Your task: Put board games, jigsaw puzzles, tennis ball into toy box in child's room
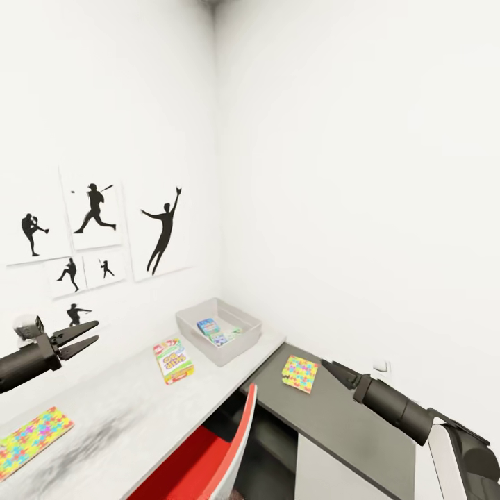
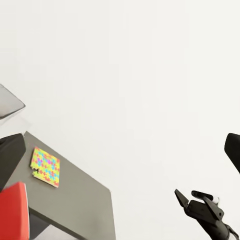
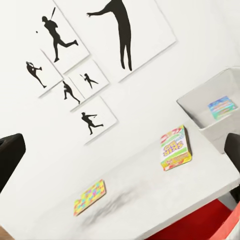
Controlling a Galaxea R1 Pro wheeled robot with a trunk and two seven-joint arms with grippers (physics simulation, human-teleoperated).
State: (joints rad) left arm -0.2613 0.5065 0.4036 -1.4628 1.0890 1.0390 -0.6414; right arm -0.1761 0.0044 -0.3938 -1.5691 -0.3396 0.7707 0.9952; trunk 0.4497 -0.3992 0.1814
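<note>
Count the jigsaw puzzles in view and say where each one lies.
2. One jigsaw puzzle lies on the dark grey cabinet top, right of the toy box. The other lies at the near left end of the pale table. None appears hidden.

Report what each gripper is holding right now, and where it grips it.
Nothing is held. The left gripper is open in the air with nothing between its fingers; the right gripper hovers well away from both jigsaw puzzles, carrying nothing.
</note>
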